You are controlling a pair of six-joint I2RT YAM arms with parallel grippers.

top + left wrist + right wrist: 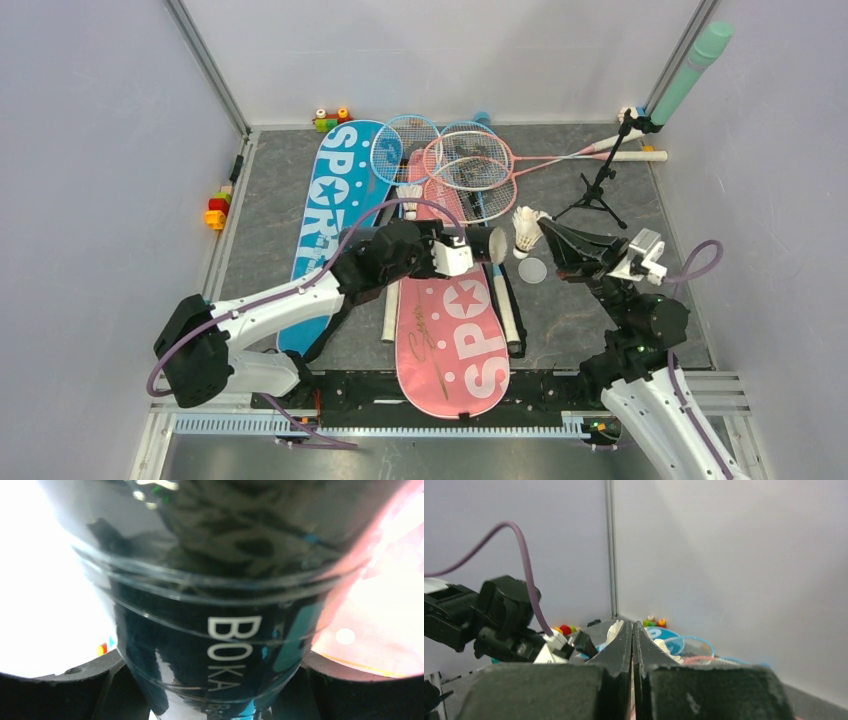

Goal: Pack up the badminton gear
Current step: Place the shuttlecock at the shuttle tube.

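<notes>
My left gripper [462,254] is shut on the dark cylindrical tube [487,243] and holds it above the pink "SPORT" bag [452,330], its open end facing right. The tube, marked "BOKA" [235,650], fills the left wrist view between the fingers [75,685]. My right gripper [545,230] is shut on a white feather shuttlecock [526,228] just right of the tube's mouth. Its feathers [615,630] show on both sides of the closed jaws [632,632]. Blue and pink rackets [455,158] lie crossed at the back. The blue "SPORT" bag [328,195] lies to the left.
A round clear lid [533,269] lies on the mat below the shuttlecock. A black tripod stand [598,188] stands at the back right beside a green cylinder [692,68]. Toy blocks sit at the left edge [217,208] and the back [330,120]. Another white shuttlecock [410,193] lies on the bags.
</notes>
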